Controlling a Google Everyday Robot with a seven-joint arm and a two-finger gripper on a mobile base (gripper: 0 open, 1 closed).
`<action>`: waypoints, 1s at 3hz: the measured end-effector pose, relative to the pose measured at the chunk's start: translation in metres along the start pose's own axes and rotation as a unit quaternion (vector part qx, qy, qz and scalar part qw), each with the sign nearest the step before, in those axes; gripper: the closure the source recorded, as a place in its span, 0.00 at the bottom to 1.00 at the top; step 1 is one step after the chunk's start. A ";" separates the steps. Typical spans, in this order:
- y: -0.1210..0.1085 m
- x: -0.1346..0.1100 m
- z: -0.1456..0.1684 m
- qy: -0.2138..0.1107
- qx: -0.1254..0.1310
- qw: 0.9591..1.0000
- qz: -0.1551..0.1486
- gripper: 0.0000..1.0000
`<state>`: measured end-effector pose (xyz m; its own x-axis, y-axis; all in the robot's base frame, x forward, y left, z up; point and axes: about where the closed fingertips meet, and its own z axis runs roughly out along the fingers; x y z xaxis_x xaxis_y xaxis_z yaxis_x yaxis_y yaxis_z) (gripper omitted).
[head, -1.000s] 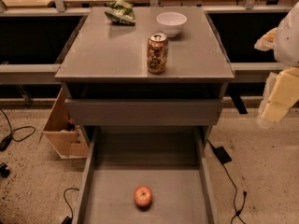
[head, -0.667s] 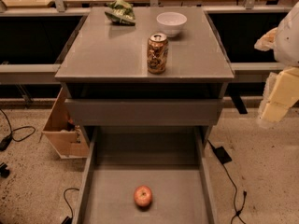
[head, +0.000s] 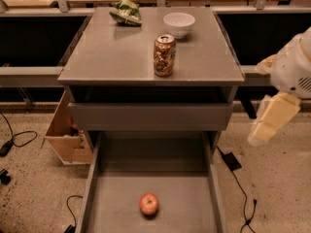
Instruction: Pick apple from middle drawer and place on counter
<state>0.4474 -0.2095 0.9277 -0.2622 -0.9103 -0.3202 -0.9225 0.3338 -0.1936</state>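
Note:
The apple [head: 149, 204], small and red-orange, lies on the flat floor of the pulled-out middle drawer [head: 194, 212], near its front middle. The grey counter [head: 116, 52] tops the cabinet above the drawer. My gripper [head: 270, 120], cream-coloured, hangs at the right side of the view, beside the cabinet's right edge, well above and to the right of the apple and apart from it. It holds nothing that I can see.
On the counter stand a soda can [head: 164, 55], a white bowl [head: 179, 24] and a green crumpled bag [head: 126, 12]. A closed drawer front [head: 148, 116] sits above the open drawer. A cardboard box [head: 68, 135] is on the floor at left; cables [head: 238, 178] run at right.

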 end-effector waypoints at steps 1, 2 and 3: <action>0.022 0.002 0.089 -0.070 -0.056 0.995 0.046 0.00; 0.032 -0.004 0.167 -0.134 -0.085 0.984 0.086 0.00; 0.027 -0.015 0.222 -0.194 -0.078 0.971 0.119 0.00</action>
<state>0.4895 -0.1324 0.7215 -0.3749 -0.6418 -0.6690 -0.8884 0.4550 0.0614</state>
